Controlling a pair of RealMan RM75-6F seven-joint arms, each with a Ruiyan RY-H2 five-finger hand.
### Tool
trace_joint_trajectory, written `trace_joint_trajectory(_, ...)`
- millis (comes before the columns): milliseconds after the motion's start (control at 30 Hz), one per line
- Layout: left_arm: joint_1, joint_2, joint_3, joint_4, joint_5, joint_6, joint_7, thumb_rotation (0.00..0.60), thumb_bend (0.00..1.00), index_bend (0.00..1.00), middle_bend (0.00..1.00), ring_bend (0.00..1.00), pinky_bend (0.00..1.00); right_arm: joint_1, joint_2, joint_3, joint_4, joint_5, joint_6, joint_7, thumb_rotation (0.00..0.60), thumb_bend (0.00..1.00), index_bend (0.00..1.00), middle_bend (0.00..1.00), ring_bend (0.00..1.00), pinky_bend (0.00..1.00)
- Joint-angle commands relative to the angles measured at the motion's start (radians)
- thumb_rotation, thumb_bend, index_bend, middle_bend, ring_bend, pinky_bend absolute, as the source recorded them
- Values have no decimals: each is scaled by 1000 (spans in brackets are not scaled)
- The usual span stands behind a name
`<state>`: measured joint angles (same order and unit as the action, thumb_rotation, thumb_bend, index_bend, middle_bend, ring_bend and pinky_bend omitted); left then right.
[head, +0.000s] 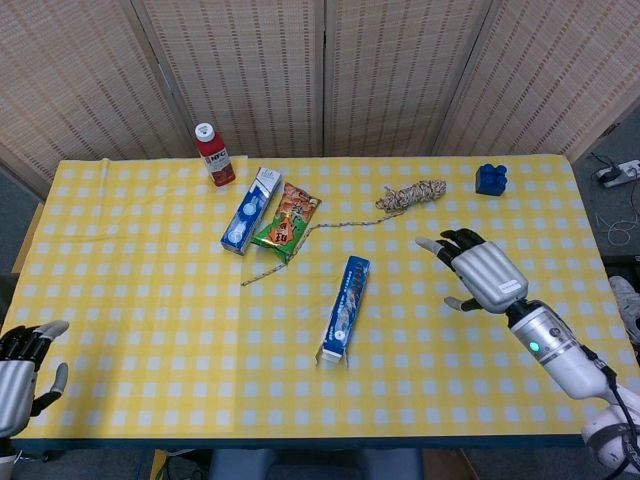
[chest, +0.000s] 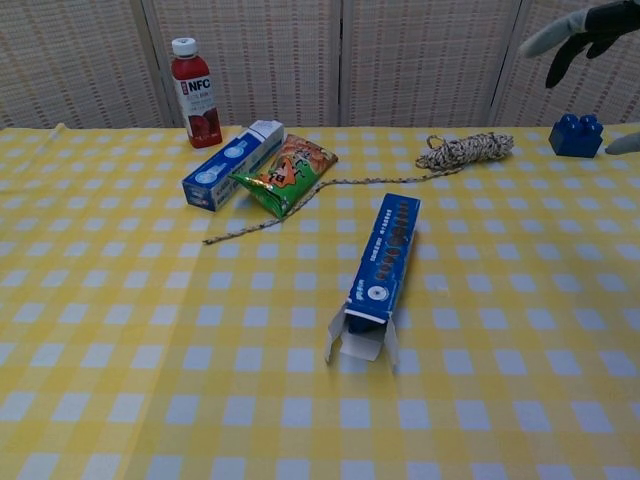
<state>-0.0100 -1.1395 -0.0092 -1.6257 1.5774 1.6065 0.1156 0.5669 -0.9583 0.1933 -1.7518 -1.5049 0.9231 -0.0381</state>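
From my station I saw the table (head: 120, 300) under its yellow checked cloth, filling most of both views, with folding screens (head: 320, 70) standing behind it. My right robot hand (head: 478, 272) hung above the cloth on the right, fingers spread and holding nothing; in the chest view only its dark fingertips (chest: 590, 25) showed at the upper right corner. My left robot hand (head: 22, 362) sat at the near left edge of the table, its fingers loosely apart and empty too. Nearest the right robot hand lay the long blue biscuit box (head: 345, 305), in the middle of the table, its near end flap open toward me, well apart from the fingers. Beyond that hand a coil of speckled rope (head: 410, 194) rested, with one strand trailing left across the cloth to end near the snack packet (head: 287, 220). That green and orange packet lay just beside a second blue and white box (head: 251, 209), touching or nearly so. A red juice bottle (head: 214, 154) stood upright at the far edge, left of them. A small blue building block (head: 490, 179) sat at the far right.
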Motion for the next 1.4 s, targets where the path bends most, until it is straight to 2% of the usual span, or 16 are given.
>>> trace_joint_trajectory(33,0,0,0,1,0,-1,0,600,486,252,230,189,122,87,-59,29,8,59,-91,-111,600,17,113,263,132,154)
trace_joint_trajectory(267,3,-3,1,4,-1,0,2,600,486,252,230,189,122,187,-199,18,105,93,-139,-320,600,42,113,262,132,154)
trace_joint_trajectory(500,11,-4,4,13,-3,3,-3,600,486,252,230,189,122,274,-355,3,255,118,-180,-422,600,47,113,259,132,154)
trace_joint_trajectory(867,25,-8,4,37,-23,3,-20,600,486,252,230,189,122,384,-548,-42,494,90,-238,-486,600,80,113,226,103,154)
trace_joint_trajectory(1033,29,-8,4,45,-34,-1,-27,600,486,252,230,189,122,421,-611,-57,582,92,-264,-515,600,80,95,171,71,154)
trace_joint_trajectory(1400,35,-12,2,65,-46,-7,-44,600,486,252,230,189,122,458,-704,-75,712,140,-305,-556,600,103,78,157,53,154)
